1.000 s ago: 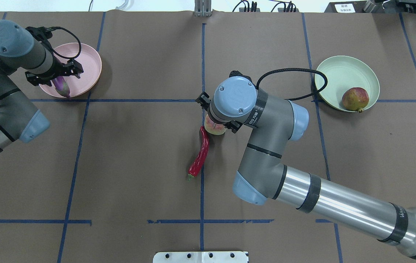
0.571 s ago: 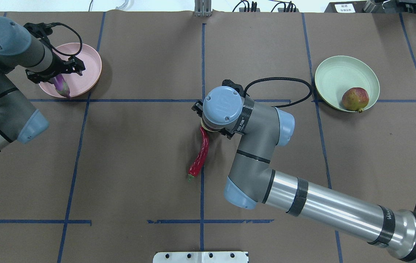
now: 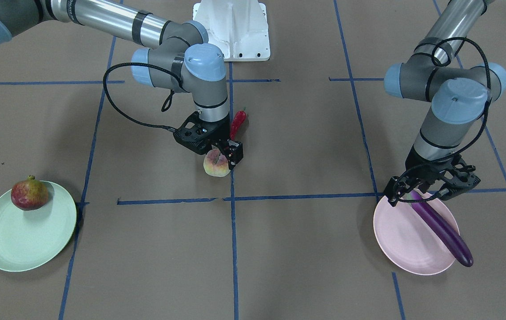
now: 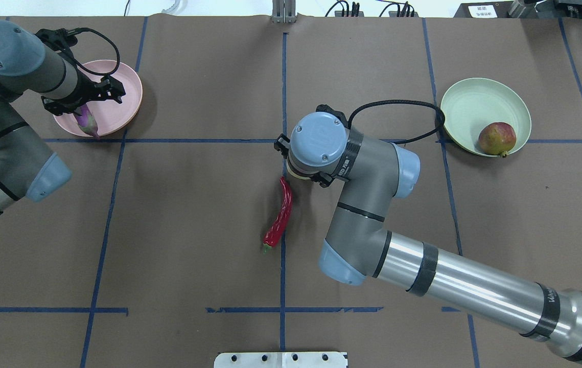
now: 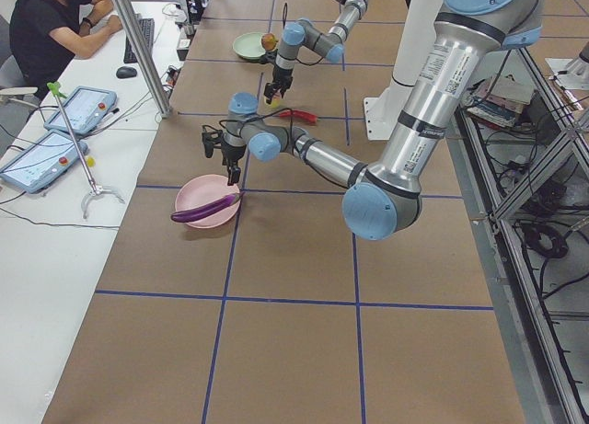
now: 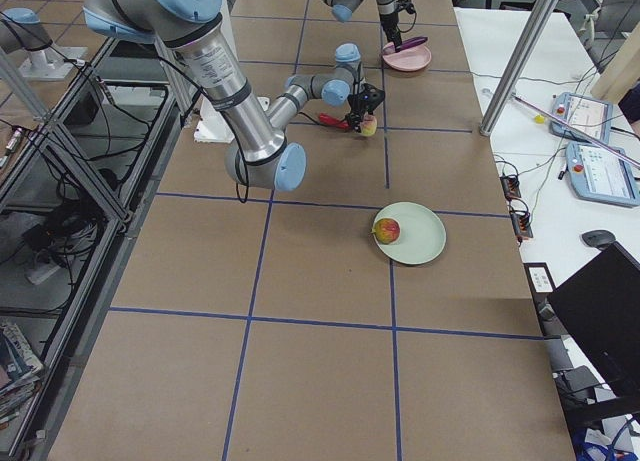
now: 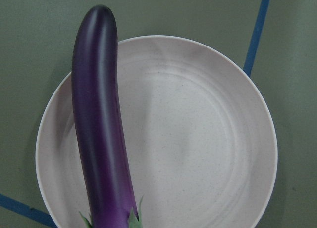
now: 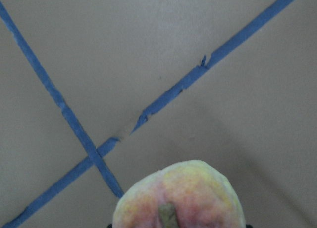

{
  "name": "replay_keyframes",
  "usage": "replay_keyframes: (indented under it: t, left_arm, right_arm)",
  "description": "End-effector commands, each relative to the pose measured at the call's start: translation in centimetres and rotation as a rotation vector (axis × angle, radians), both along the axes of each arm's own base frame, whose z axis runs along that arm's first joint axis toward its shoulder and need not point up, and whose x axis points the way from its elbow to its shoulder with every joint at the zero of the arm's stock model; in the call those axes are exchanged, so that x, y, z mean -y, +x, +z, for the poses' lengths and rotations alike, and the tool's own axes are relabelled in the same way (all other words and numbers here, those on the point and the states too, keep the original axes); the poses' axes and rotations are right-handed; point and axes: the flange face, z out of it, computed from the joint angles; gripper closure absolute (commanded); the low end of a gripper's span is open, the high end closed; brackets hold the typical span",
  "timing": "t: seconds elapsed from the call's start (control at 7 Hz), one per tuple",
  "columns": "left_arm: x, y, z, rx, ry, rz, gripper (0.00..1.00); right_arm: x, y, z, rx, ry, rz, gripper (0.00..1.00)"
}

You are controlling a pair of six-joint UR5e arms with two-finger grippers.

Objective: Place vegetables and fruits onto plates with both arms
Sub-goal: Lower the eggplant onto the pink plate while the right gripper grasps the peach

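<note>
My right gripper (image 3: 220, 161) is shut on the pale pink-yellow peach (image 3: 215, 168) near the table's middle; the peach fills the bottom of the right wrist view (image 8: 178, 198). In the overhead view my wrist hides it. The red chili pepper (image 4: 281, 214) lies beside it on the table. My left gripper (image 3: 418, 193) is open, just above the cap end of the purple eggplant (image 3: 440, 227). The eggplant lies across the pink plate (image 3: 401, 249), its tip over the rim. The pomegranate (image 3: 29, 193) sits on the green plate (image 3: 17, 246).
The brown table cover is marked with blue tape lines. The white base block (image 3: 235, 26) stands at the robot's edge of the table. An operator and tablets are at a side table in the exterior left view.
My right wrist shifted toward the chili, then back, and now covers the peach that showed beside it. My left gripper moved slightly across the pink plate; the eggplant stayed put.
</note>
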Motion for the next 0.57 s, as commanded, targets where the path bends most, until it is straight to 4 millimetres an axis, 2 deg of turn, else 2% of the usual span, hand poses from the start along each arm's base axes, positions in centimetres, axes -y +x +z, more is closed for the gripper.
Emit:
replay_keyframes:
  t: [0.0,0.14,0.29,0.43]
  left_arm:
    - [-6.0,9.9,-9.8,-0.154,0.025,0.102,0.0]
    - [-10.6,13.3,-13.3,-0.22,0.027,0.159,0.0]
    - [-14.5,16.1,-16.6,-0.265,0.055,0.234,0.0]
    - [-18.5,19.5,-18.9,-0.292,0.076,0.312,0.0]
  right_arm:
    - [7.7,12.3,5.4,-0.076,0.085,-0.071,1.0]
    - [11.3,18.8,9.6,-0.144,0.118,-0.098,1.0]
    - [13.5,22.9,13.4,-0.228,0.169,-0.165,1.0]
    - [15.0,24.3,17.3,-0.269,0.148,-0.211,0.99]
